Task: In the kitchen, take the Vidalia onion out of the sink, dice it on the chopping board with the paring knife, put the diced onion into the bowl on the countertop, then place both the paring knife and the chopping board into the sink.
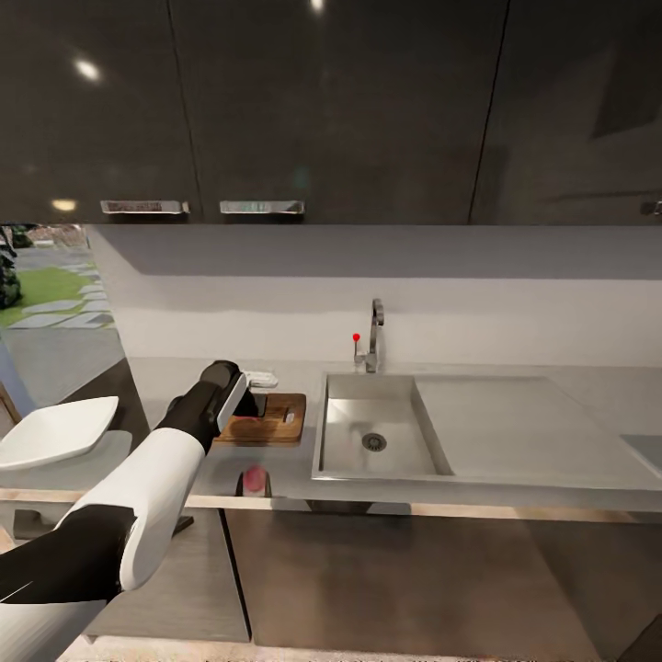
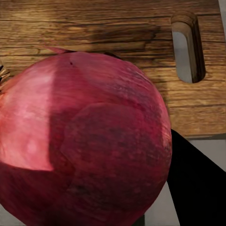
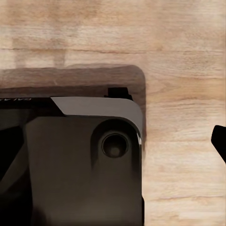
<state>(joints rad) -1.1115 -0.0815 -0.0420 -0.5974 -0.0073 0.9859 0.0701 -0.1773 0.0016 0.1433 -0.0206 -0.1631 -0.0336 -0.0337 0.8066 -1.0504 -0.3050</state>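
Observation:
My left gripper [image 1: 255, 387] is stretched out over the near left part of the dark brown chopping board [image 1: 267, 419], which lies on the grey countertop [image 1: 285, 462] just left of the sink [image 1: 342, 443]. In the left wrist view a pinkish-red Vidalia onion [image 2: 84, 141] looms very close above the chopping board [image 2: 117, 33], with one dark finger [image 2: 197, 188] beside it; the gripper looks shut on it. The white bowl [image 1: 53, 430] sits on the same countertop at far left. The sink basin holds nothing that I can see.
A small pinkish-red reflection of the onion and gripper shows at the counter's front edge. The tap [image 1: 374, 335] rises behind the sink and the drainboard [image 1: 515, 423] lies to its right. The right wrist view shows the robot's base [image 3: 70, 165] on a wooden floor.

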